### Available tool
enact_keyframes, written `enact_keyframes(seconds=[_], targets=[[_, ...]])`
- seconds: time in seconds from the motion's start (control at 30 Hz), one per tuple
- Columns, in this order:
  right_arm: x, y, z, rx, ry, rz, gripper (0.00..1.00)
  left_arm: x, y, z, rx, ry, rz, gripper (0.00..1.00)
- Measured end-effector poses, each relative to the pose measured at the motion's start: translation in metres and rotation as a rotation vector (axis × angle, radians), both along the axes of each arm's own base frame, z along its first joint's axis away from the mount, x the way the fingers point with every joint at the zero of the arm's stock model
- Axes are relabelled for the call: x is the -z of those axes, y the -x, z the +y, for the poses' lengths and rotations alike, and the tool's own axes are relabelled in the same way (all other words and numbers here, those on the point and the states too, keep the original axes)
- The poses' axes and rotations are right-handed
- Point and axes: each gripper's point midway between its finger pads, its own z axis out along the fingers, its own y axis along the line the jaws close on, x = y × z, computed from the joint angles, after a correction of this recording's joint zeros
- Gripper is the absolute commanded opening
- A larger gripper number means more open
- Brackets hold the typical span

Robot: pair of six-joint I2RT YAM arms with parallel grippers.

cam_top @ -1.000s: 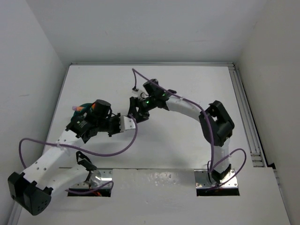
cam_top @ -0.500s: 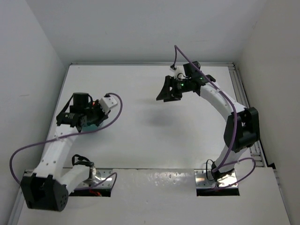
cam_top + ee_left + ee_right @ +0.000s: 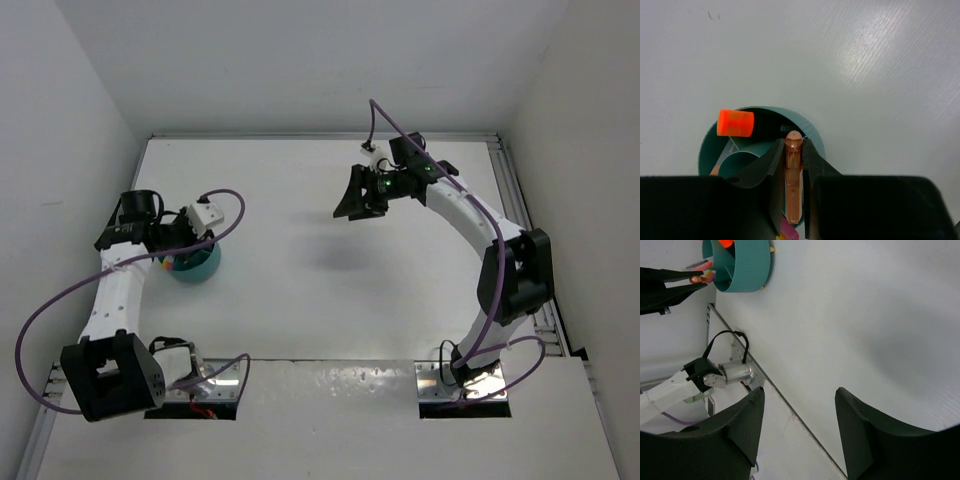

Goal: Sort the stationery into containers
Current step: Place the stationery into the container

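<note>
The teal bowl (image 3: 197,264) stands at the left of the table, also in the left wrist view (image 3: 812,141) and far off in the right wrist view (image 3: 746,265). My left gripper (image 3: 792,145) is shut on a translucent orange pen (image 3: 793,180) and holds it over the bowl's rim. A black marker with an orange cap (image 3: 735,123) stands in the bowl, and a pink pen end (image 3: 788,233) shows below the held pen. My right gripper (image 3: 352,200) is open and empty, raised above the far middle of the table; its fingertips (image 3: 759,392) frame bare table.
White walls close the table at the back and both sides. A metal rail (image 3: 520,220) runs along the right edge. Purple cables (image 3: 60,290) loop off both arms. The left arm's base motor (image 3: 732,372) sits at the near edge.
My left gripper has swung left and back over the bowl, uncovering it in the top view. My right arm pulled away to the far right within the last second and has since held still.
</note>
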Motion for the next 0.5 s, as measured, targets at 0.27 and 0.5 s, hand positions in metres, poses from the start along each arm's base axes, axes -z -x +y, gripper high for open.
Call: enact_keyframes(seconds=[0.27, 0.5], targets=[[0.002, -0.002, -0.002, 0.010, 0.013, -0.004, 0.57, 0.009, 0.008, 0.010, 0.041, 0.044, -0.019, 0.03], [0.003, -0.001, 0.000, 0.008, 0.019, -0.006, 0.56, 0.012, 0.008, 0.012, 0.074, 0.089, -0.029, 0.51]])
